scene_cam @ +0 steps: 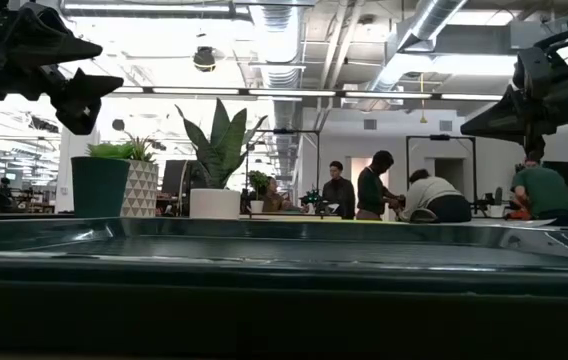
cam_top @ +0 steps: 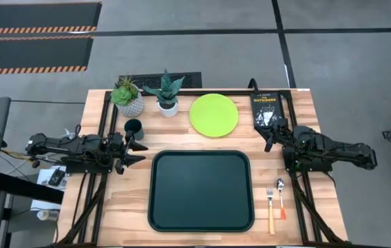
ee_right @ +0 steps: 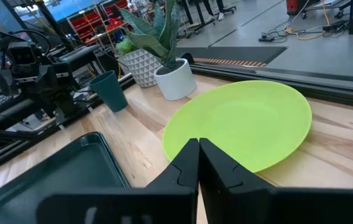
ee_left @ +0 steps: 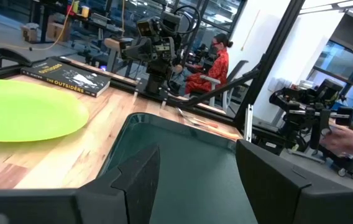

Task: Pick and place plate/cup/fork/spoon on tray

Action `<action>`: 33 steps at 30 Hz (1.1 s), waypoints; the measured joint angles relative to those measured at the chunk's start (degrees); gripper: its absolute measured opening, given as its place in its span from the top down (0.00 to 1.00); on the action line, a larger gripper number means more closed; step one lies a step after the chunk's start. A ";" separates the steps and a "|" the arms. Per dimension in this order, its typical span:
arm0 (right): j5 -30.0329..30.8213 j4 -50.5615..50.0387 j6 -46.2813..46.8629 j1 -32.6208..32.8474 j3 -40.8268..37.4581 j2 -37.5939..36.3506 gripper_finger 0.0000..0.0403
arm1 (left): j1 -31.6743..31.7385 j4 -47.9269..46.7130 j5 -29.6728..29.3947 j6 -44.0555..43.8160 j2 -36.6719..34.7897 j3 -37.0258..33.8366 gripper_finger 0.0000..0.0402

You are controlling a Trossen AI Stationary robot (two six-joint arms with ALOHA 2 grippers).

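1 tray point(cam_top: 200, 191) center of surface, bare. 1 plate point(cam_top: 213, 114) behind it, 1 cup point(cam_top: 133, 127) far-left. 1 fork point(cam_top: 270, 209), 1 spoon point(cam_top: 280, 196) right of tray. Left tool point(cam_top: 138, 152) half open, right tool point(cam_top: 270, 141) pinched closed, both holding nothing.

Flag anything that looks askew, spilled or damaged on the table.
Nothing stands out. The tray is empty and square to the table. The plate, cup, fork and spoon lie neatly on the wood around it, nothing tipped or spilled.

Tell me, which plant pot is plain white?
The pot with the tall spiky plant, beside the plate. The other pot has a triangle pattern.
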 joint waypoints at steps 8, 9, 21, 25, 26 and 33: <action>0.07 0.26 -3.31 0.00 -0.03 0.01 0.93 | -0.02 2.46 -7.05 -16.08 -0.02 0.01 0.50; 0.07 0.86 -0.22 0.01 -0.09 0.02 0.93 | -0.02 3.05 -9.05 -18.59 -0.02 0.00 0.50; 0.15 2.69 24.41 -0.01 -0.22 -0.04 0.92 | 0.00 3.64 -26.74 -29.15 -0.02 0.00 0.50; 0.14 2.75 26.00 -0.01 -0.22 -0.04 0.93 | 0.00 3.37 -28.17 -29.27 -0.02 0.00 0.50; 0.14 2.78 26.72 -0.01 -0.22 -0.04 0.93 | 0.00 3.37 -28.46 -29.27 0.00 0.01 0.50; 0.05 3.50 34.44 -0.03 -0.15 -0.02 0.92 | -0.02 3.36 -29.90 -31.15 0.00 0.01 0.50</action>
